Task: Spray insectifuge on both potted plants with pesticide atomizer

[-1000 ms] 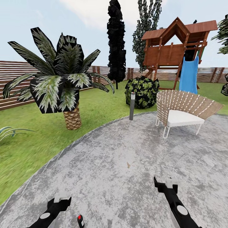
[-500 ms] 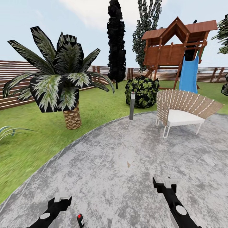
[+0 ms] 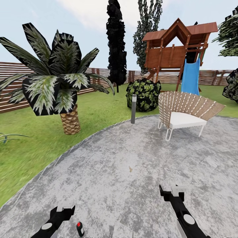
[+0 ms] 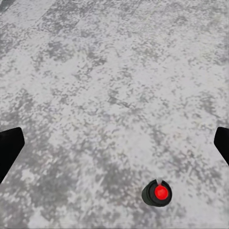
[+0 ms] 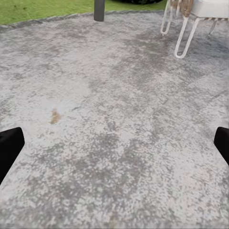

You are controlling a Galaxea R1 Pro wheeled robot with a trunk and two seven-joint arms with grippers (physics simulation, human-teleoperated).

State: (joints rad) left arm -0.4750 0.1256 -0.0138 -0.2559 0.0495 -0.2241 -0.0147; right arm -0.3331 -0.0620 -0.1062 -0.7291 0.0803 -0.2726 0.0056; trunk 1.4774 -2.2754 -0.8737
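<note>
Head view places what looks to be the pesticide atomizer point(image 3: 79, 228) on the grey patio point(image 3: 132, 185), low in the picture, just beside the left gripper point(image 3: 62, 211) and toward the robot's midline from it. The right gripper point(image 3: 172, 193) is well apart from it, across the paving, so the left arm is judged the nearer one for the pick.

From the left wrist camera the bottle point(image 4: 156, 193) is seen almost end-on, a round dark outline. That suggests it stands upright with its long axis running vertically. It sits below the line between the two dark fingertips point(image 4: 9, 145), off toward one of them and not centred. By this reading the jaws must shift sideways and drop before they can straddle it.

Both sets of jaws stand wide apart, holding nothing. In each wrist picture the fingertips show only at the far edges, with bare paving between them.

The bottle is small, slim and dark, with a bright red spot on its top and a tiny pale mark at the rim. Its trigger head is too small to make out.

Ahead lie a palm point(image 3: 62, 86), a woven chair point(image 3: 185, 110), a rounded bush point(image 3: 143, 94) and the lawn point(image 3: 99, 112).
</note>
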